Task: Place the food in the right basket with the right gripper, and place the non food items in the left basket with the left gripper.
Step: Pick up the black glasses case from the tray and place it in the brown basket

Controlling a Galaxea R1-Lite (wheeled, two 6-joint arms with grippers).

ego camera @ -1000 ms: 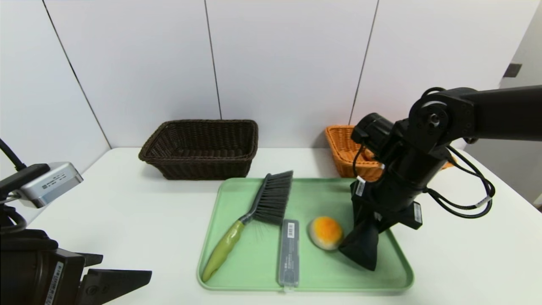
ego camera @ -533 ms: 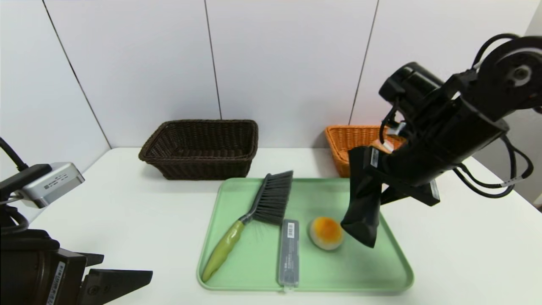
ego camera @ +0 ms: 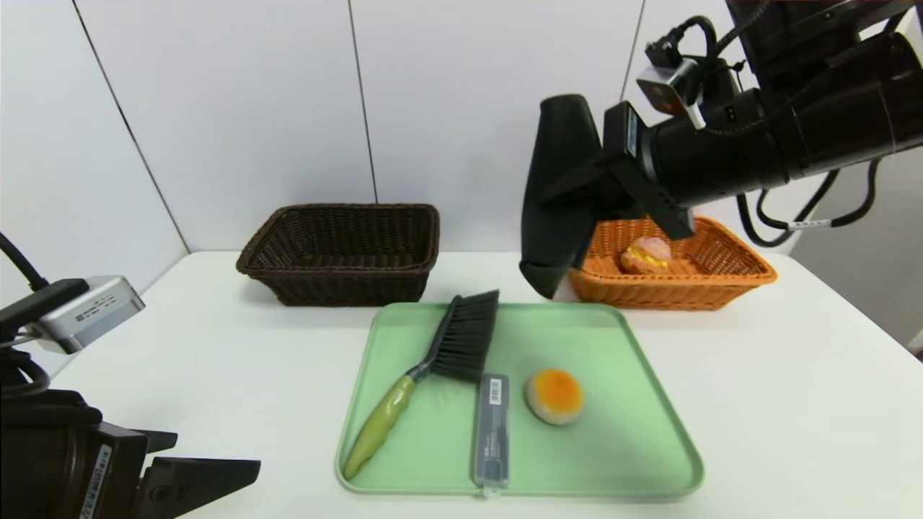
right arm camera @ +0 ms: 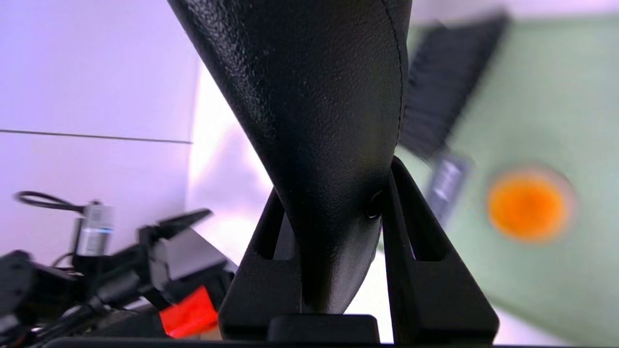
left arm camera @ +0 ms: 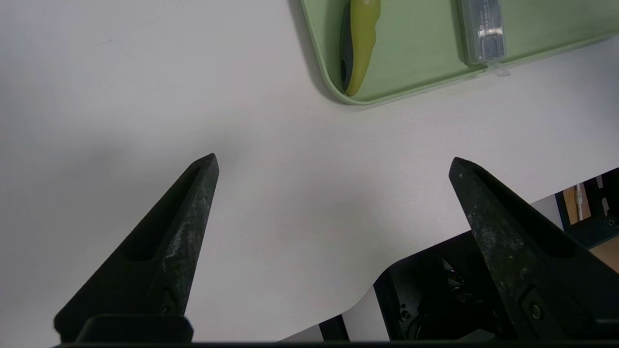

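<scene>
My right gripper [ego camera: 604,173] is shut on the long black pouch [ego camera: 559,194], holding it high in the air in front of the orange right basket [ego camera: 728,277]; the pouch [right arm camera: 314,96] hangs down between the fingers of that gripper [right arm camera: 338,179]. A pinkish cream puff [ego camera: 647,254] lies in that basket. On the green tray [ego camera: 634,447] lie the orange-topped bun [ego camera: 554,395], the grey case [ego camera: 492,429] and the green-handled brush [ego camera: 447,353]. The dark left basket [ego camera: 339,281] stands at the back. My left gripper [left arm camera: 333,161] is open over bare table at the near left.
The white table ends close behind my left gripper, where the robot's base shows. A white panelled wall stands right behind both baskets. The brush handle [left arm camera: 362,38] and case end [left arm camera: 483,29] reach the tray's [left arm camera: 411,72] near edge.
My right gripper has lifted the black pouch off the tray, up and back, uncovering the orange basket and the cream puff. The left arm has stayed put.
</scene>
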